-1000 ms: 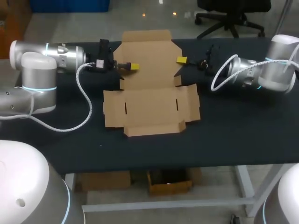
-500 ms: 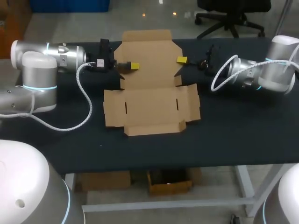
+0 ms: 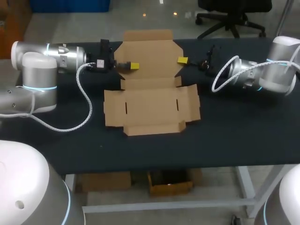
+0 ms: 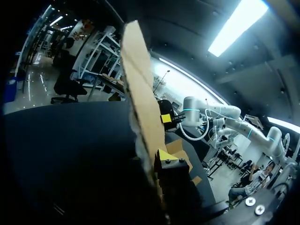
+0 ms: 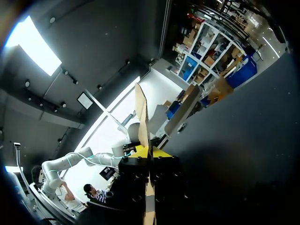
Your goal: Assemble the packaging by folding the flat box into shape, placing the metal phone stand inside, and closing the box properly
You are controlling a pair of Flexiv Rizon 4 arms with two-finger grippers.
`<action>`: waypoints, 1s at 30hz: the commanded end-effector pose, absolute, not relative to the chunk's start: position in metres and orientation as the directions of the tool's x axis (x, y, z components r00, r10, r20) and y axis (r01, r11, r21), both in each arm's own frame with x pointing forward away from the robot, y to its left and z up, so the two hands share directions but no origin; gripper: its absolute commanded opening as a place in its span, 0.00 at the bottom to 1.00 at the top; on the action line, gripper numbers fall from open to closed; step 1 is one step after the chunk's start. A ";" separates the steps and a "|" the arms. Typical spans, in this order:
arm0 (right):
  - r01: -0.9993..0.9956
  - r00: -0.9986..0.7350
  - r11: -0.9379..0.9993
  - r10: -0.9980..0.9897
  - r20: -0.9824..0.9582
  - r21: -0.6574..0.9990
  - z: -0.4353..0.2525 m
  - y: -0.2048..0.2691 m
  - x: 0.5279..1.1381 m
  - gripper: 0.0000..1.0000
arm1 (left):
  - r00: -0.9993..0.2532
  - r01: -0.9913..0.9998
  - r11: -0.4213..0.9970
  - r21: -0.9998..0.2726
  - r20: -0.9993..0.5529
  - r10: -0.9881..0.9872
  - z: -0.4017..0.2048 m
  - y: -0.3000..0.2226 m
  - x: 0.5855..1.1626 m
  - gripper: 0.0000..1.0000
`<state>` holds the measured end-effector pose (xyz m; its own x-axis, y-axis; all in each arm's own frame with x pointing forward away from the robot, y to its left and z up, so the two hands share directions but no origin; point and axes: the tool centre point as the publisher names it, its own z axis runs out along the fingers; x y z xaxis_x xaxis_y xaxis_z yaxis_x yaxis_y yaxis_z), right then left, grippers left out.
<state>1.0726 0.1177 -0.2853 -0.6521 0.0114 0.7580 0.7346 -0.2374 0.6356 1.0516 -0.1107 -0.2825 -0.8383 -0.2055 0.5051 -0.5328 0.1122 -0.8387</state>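
Note:
A brown cardboard box [image 3: 152,110] lies unfolded on the dark table, its front panels flat. Its rear panel [image 3: 147,51] is held from the right side. My left gripper [image 3: 132,66] sits at the panel's left edge; in the left wrist view the cardboard [image 4: 140,98] runs edge-on between the fingers of the left gripper [image 4: 158,164], which is closing on it. My right gripper [image 3: 183,60] is at the panel's right edge; in the right wrist view the right gripper [image 5: 150,152] pinches the thin cardboard [image 5: 142,115] between its yellow tips. No metal phone stand shows in any view.
The dark table [image 3: 234,131] extends in front of and beside the box. A white cable [image 3: 86,110] loops from my left arm onto the table left of the box. Another cable [image 3: 220,77] hangs by my right arm.
Almost nothing differs in the head view: the left gripper's yellow tip sits a touch closer against the rear panel. The box and the right arm are as before.

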 end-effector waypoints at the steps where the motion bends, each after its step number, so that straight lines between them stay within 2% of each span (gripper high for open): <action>1: 0.734 -0.655 -0.239 -0.001 0.756 0.636 -0.286 0.117 1.075 0.00 | -0.840 -0.532 0.115 -0.839 0.506 -0.196 -0.285 -0.110 1.054 0.00; 7: 0.733 -0.657 -0.243 -0.006 0.754 0.636 -0.285 0.117 1.074 0.00 | -0.842 -0.530 0.116 -0.840 0.505 -0.189 -0.285 -0.110 1.054 0.00; 8: 0.733 -0.656 -0.243 -0.007 0.754 0.635 -0.284 0.117 1.074 0.14 | -0.842 -0.530 0.116 -0.840 0.505 -0.188 -0.285 -0.110 1.054 0.00; 9: 0.733 -0.656 -0.243 -0.008 0.754 0.635 -0.284 0.117 1.074 0.34 | -0.842 -0.530 0.117 -0.840 0.506 -0.187 -0.285 -0.110 1.054 0.00; 11: 0.732 -0.657 -0.243 -0.005 0.754 0.636 -0.282 0.116 1.073 0.49 | -0.842 -0.530 0.117 -0.840 0.506 -0.186 -0.284 -0.110 1.055 0.00; 13: 0.729 -0.657 -0.240 0.016 0.754 0.640 -0.280 0.113 1.072 0.74 | -0.843 -0.530 0.117 -0.840 0.506 -0.185 -0.283 -0.109 1.056 0.00; 14: 0.729 -0.655 -0.237 0.029 0.755 0.642 -0.279 0.110 1.071 0.81 | -0.843 -0.529 0.117 -0.840 0.505 -0.185 -0.283 -0.108 1.057 0.00; 16: 0.731 -0.648 -0.234 0.053 0.760 0.641 -0.279 0.105 1.070 0.87 | -0.844 -0.528 0.117 -0.841 0.504 -0.185 -0.282 -0.107 1.058 0.00; 19: 0.729 -0.642 -0.231 0.094 0.761 0.644 -0.277 0.097 1.066 0.83 | -0.847 -0.523 0.119 -0.844 0.499 -0.185 -0.280 -0.106 1.063 0.00; 21: 0.727 -0.638 -0.231 0.122 0.761 0.647 -0.275 0.091 1.062 0.76 | -0.852 -0.516 0.122 -0.848 0.492 -0.180 -0.279 -0.107 1.068 0.00; 22: 0.723 -0.636 -0.230 0.144 0.758 0.651 -0.273 0.086 1.060 0.60 | -0.857 -0.508 0.125 -0.852 0.485 -0.175 -0.278 -0.108 1.070 0.00; 23: 0.720 -0.636 -0.231 0.158 0.756 0.654 -0.271 0.083 1.057 0.49 | -0.863 -0.499 0.127 -0.858 0.477 -0.169 -0.277 -0.109 1.073 0.00; 25: 0.714 -0.635 -0.233 0.181 0.751 0.660 -0.268 0.077 1.052 0.44 | -0.877 -0.475 0.125 -0.871 0.457 -0.147 -0.274 -0.111 1.078 0.00; 26: 0.710 -0.636 -0.234 0.193 0.748 0.664 -0.267 0.074 1.049 0.35 | -0.882 -0.466 0.125 -0.876 0.449 -0.143 -0.272 -0.112 1.081 0.00; 27: 0.707 -0.636 -0.236 0.202 0.745 0.667 -0.265 0.071 1.046 0.13 | -0.887 -0.457 0.124 -0.881 0.441 -0.138 -0.271 -0.113 1.082 0.00; 28: 0.705 -0.636 -0.237 0.208 0.743 0.669 -0.264 0.069 1.045 0.04 | -0.892 -0.449 0.122 -0.885 0.434 -0.131 -0.270 -0.114 1.085 0.00; 30: 0.699 -0.635 -0.239 0.228 0.738 0.674 -0.262 0.063 1.039 0.00 | -0.901 -0.429 0.121 -0.895 0.414 -0.127 -0.268 -0.116 1.090 0.00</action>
<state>1.0591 0.0695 -0.2726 -0.6627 0.1245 0.7385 0.7053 -0.2277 0.6713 1.0774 -0.1132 -0.2648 -0.8959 -0.1678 0.4112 -0.4324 0.1179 -0.8940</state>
